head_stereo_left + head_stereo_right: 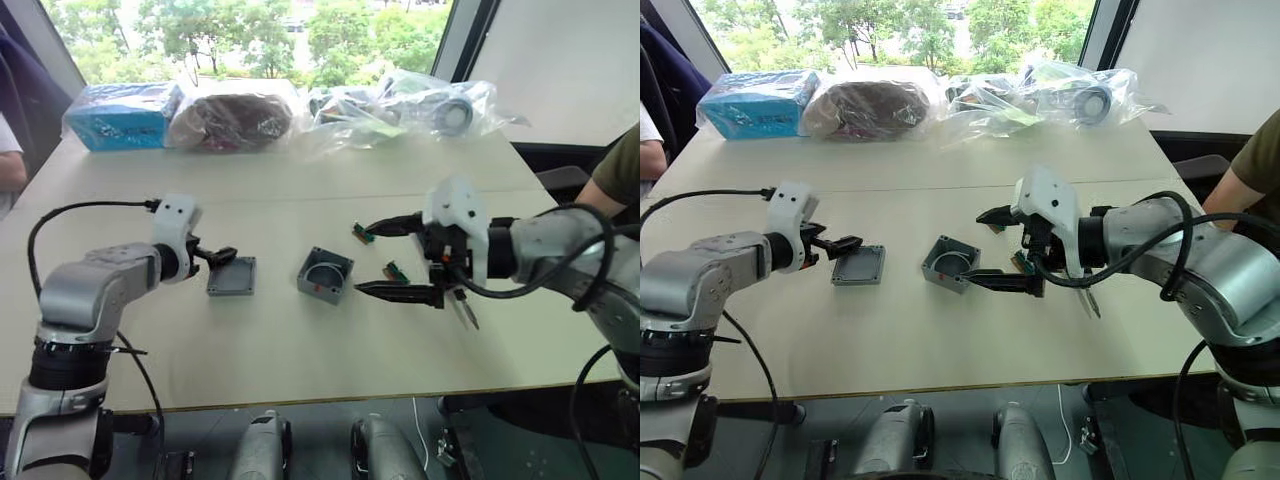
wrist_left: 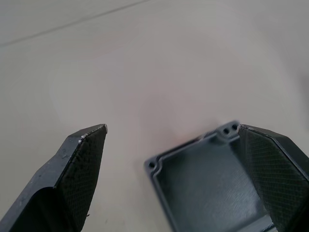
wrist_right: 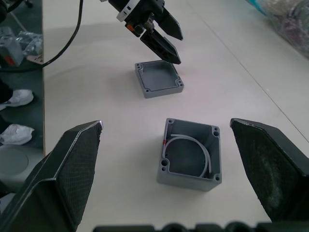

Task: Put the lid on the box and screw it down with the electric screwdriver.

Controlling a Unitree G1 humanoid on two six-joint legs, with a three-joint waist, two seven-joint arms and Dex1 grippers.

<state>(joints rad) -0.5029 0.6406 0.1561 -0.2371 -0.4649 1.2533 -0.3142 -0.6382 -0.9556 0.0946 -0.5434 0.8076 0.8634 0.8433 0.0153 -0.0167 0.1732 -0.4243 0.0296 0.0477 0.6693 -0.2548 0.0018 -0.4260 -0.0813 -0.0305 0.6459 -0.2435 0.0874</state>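
Observation:
The lid [image 1: 231, 276] lies hollow side up on the pale table [image 1: 300, 350], left of centre. My left gripper [image 1: 222, 256] hovers open at the lid's far left corner; in the left wrist view one finger [image 2: 273, 169] overlaps the lid [image 2: 207, 183] and the other [image 2: 79, 166] is off to the side. The box [image 1: 325, 274] stands open to the right of the lid, a white wire curled inside [image 3: 189, 155]. My right gripper [image 1: 362, 258] is wide open just right of the box, holding nothing. A thin silver-tipped piece [image 1: 465, 310] pokes out under my right wrist; I cannot tell whether it is the electric screwdriver.
Two tiny green-and-brown connector blocks [image 1: 362, 234] [image 1: 397, 271] lie by my right fingers. A blue carton [image 1: 125, 115] and clear plastic bags [image 1: 400, 105] line the far edge. A person's arm [image 1: 615, 170] is at the right, another person's sleeve [image 1: 8, 150] at the left.

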